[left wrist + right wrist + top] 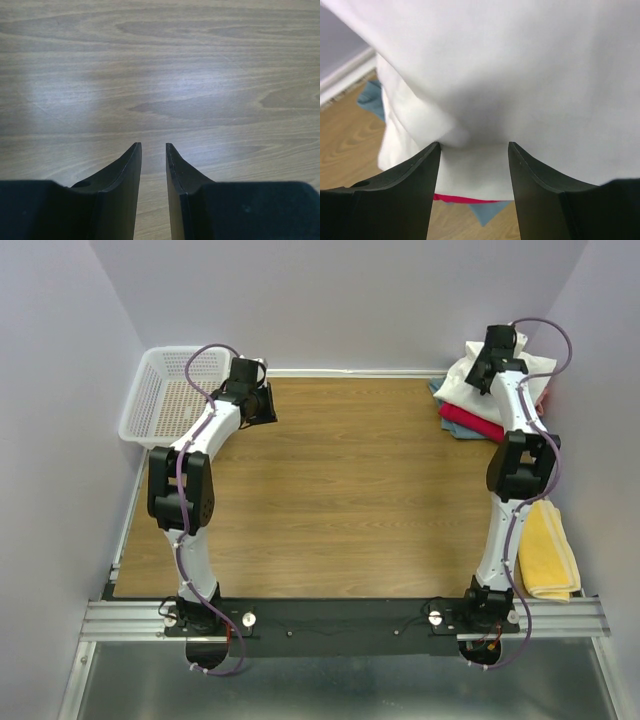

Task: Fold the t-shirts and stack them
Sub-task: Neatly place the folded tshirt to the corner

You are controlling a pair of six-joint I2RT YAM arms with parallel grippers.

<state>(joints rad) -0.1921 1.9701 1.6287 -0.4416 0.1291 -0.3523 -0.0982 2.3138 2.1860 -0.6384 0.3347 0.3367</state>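
- At the far right corner of the table (350, 490), the right gripper (474, 145) hangs over the pile of t-shirts. Its jaws are partly closed, and a soft bulge of the white shirt (520, 75) lies just beyond the fingertips.
- Under that white shirt, edges of the crimson shirt (465, 199) and the grey-blue shirt (370, 97) peek out, so the stack looks largely built, with the white one on top.
- From above, the white shirt sits lumpy and hangs over the layers below. My guess is that it needs smoothing or a tidier fold before the stack is finished. Its floral print is not in sight.
- On the other side, the left gripper (153, 145) hovers over bare wood with its jaws slightly parted and nothing in them. It takes no part in the stack at this point.
- Just left of the left gripper stands the white mesh basket (160, 390), and no cloth shows in the part I can see.
- Beside the right arm's base lies a folded yellow cloth (548, 550), well apart from the pile. I cannot tell whether it belongs to the job.
- Nothing blocks the right arm. The side and back walls stand close around the pile, which leaves little room to spread the shirt there.
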